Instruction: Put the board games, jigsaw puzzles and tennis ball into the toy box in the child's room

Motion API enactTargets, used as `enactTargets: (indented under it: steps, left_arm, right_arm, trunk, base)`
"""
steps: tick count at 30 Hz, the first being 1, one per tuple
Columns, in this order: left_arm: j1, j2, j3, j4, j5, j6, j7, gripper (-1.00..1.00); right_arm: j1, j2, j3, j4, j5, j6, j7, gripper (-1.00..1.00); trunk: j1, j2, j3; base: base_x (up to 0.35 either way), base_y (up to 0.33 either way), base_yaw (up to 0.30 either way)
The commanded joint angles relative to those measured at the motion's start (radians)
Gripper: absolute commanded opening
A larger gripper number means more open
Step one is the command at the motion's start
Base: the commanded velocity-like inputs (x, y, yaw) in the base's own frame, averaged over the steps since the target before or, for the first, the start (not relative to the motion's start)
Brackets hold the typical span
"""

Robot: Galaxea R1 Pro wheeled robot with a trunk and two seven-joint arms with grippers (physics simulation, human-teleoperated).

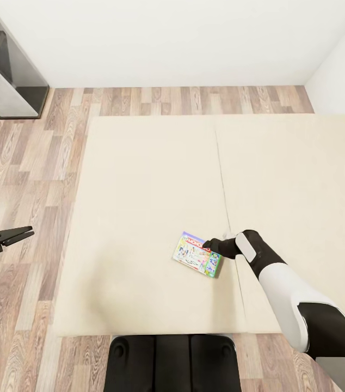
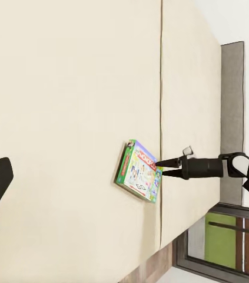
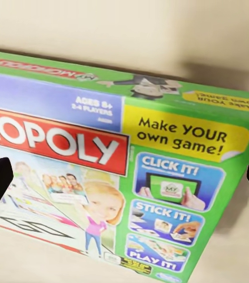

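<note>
Currently we're holding the right gripper [image 1: 209, 245] open at the board game [image 1: 197, 254], a flat glossy green-edged Monopoly box lying lower centre on the matte beige bed [image 1: 140, 179]. Left gripper [image 1: 23, 234] is hovering open, far left over woodgrain floor [image 1: 25, 163].

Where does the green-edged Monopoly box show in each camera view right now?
Head view: Monopoly box on the bed, lower centre, at the right tool.
Left wrist view: centre, box by the mattress seam.
Right wrist view: box lid close up.
Shared landmark: the beige bed.
</note>
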Motion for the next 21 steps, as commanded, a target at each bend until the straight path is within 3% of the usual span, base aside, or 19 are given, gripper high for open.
enactTargets:
  steps: [1, 21]
  left_arm:
    - [0.000, 0.000, 0.000, 0.000, -0.001, 0.011, -0.005, 1.00]
    - [0.000, 0.000, -0.001, 0.000, -0.001, 0.011, -0.005, 1.00]
  right_arm:
    - [0.000, 0.001, -0.006, -0.001, 0.004, 0.005, 0.002, 1.00]
    - [0.000, -0.005, -0.004, -0.001, 0.004, 0.005, 0.002, 1.00]
  trunk:
    - [0.001, -0.002, -0.001]
    - [0.001, -0.002, -0.001]
  base:
    - [0.000, 0.000, 0.000]
    - [0.000, 0.000, 0.000]
